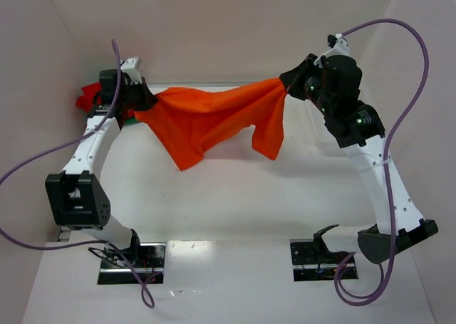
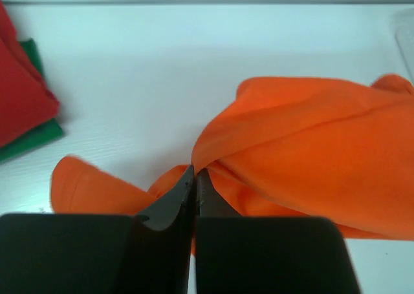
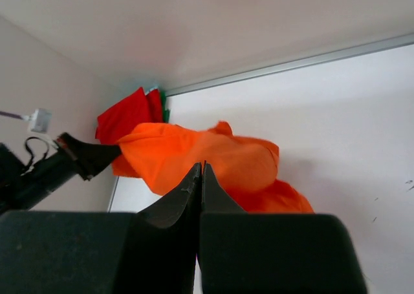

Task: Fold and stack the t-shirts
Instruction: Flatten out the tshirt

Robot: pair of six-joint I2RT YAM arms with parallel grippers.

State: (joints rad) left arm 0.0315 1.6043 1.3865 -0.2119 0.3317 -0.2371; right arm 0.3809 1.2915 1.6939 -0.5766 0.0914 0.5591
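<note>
Top external, orange t-shirt (image 1: 206,121) stretched between left claw (image 1: 147,100), right claw (image 1: 286,86)

The orange t-shirt (image 1: 214,121) hangs stretched between the two arms over the white table (image 1: 235,203). The left gripper (image 1: 146,100) pinches its left end and the right gripper (image 1: 288,85) its right end, jaws closed on the cloth. Its middle sags in loose folds. A red t-shirt (image 1: 88,96) lies just behind the left gripper, by the left wall.
</note>
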